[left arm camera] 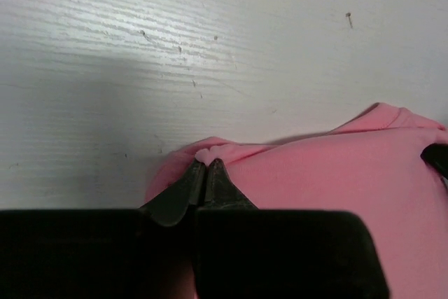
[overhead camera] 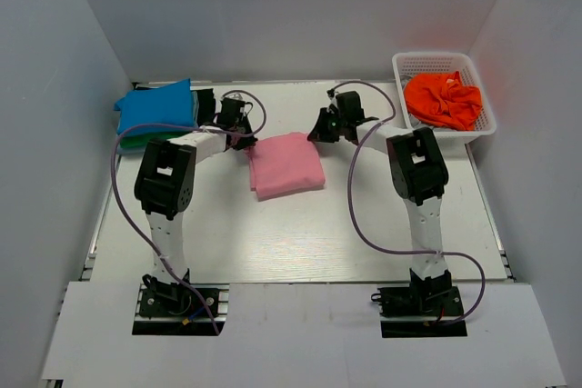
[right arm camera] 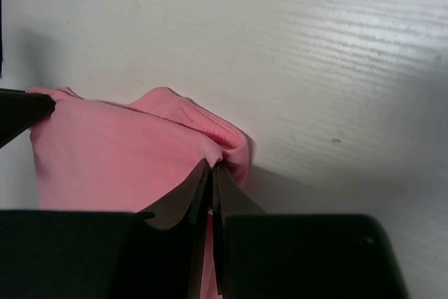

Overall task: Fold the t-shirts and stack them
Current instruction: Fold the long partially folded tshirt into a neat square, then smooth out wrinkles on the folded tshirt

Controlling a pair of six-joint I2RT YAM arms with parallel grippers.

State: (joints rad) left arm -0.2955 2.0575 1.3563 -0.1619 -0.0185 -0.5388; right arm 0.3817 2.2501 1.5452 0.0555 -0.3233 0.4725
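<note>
The white counter [overhead camera: 273,243] stretches away from your two arm bases, which are bolted at its near edge. Past them, about midway between the left and right edges and a little toward the far edge, the light pink cloth t-shirt [overhead camera: 286,165] lies folded into a roughly square pad. Your left gripper [left arm camera: 205,171] sits at the pad's far left corner, its dark fingers pressed together with a small pinch of pink cloth caught at the tips. Your right gripper [right arm camera: 212,171] sits at the far right corner, likewise clamped on a raised ridge of the pink hem. In each wrist view, a dark part of the other arm's gripper shows at the frame edge, by the shirt's opposite corner. Farther on, at the far left corner of the counter, the bright blue cloth t-shirt [overhead camera: 156,106] rests folded on the green cloth t-shirt [overhead camera: 136,142], which shows only as a strip along the near side. At the far right corner stands the white plastic lattice basket [overhead camera: 436,62], and the orange cloth t-shirt [overhead camera: 443,99] lies crumpled inside it.
</note>
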